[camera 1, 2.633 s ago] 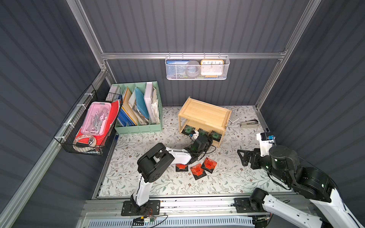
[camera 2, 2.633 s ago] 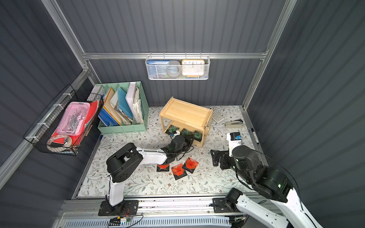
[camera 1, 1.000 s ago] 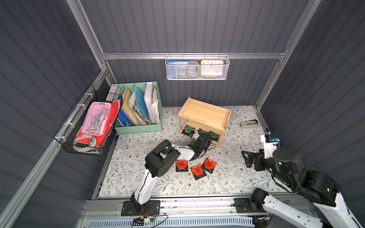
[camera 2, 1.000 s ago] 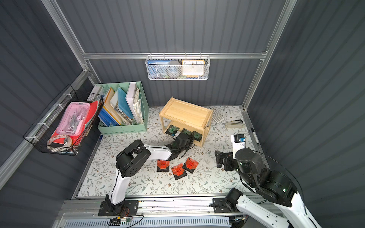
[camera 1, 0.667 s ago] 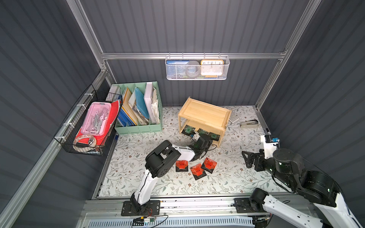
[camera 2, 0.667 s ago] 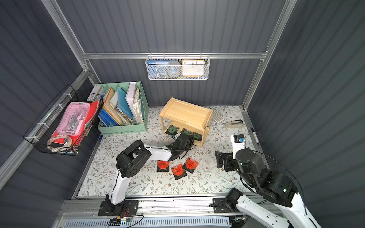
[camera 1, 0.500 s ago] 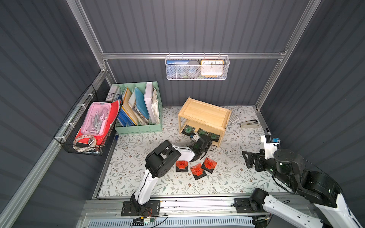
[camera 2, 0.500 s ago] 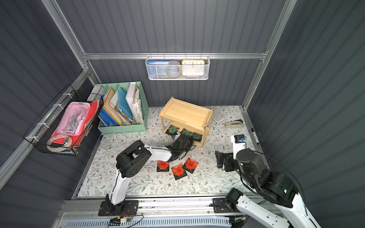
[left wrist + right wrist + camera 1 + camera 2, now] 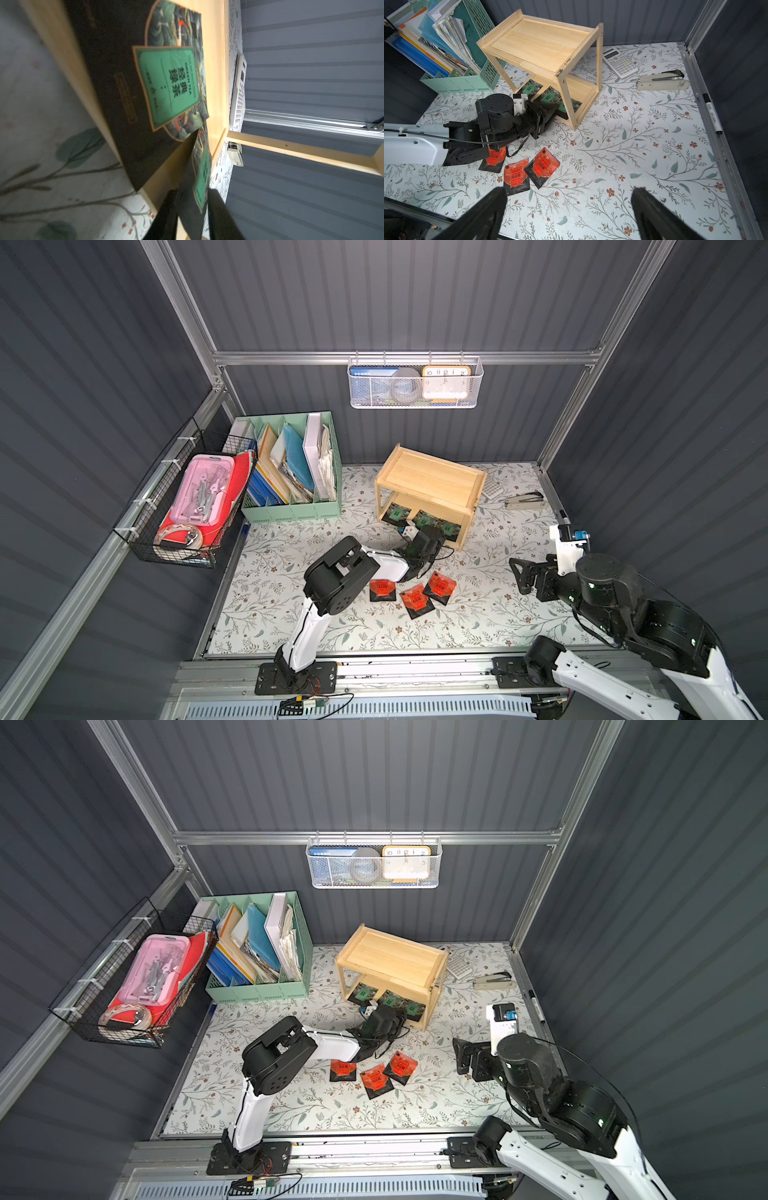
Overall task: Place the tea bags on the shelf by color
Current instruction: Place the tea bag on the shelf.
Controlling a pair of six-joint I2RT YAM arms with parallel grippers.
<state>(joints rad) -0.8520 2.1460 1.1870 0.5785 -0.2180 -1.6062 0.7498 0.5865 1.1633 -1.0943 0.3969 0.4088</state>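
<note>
Red tea bag (image 9: 495,156) half under left arm (image 9: 415,143), green tea bag (image 9: 561,108) behind shelf post (image 9: 569,104), mat (image 9: 31,104) blurred

Floral tabletop (image 9: 478,614) with shelf (image 9: 430,481), organizer (image 9: 291,512), red tea bags (image 9: 415,599), calculator (image 9: 492,489), stapler (image 9: 524,501)

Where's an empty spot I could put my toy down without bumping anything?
The shelf has a bare top tier. So is the mat between the red tea bags and the right gripper, and the stretch in front of the file organizer, beside the left arm. It's crowded at the lower tier: three green tea bags and the left gripper.
</note>
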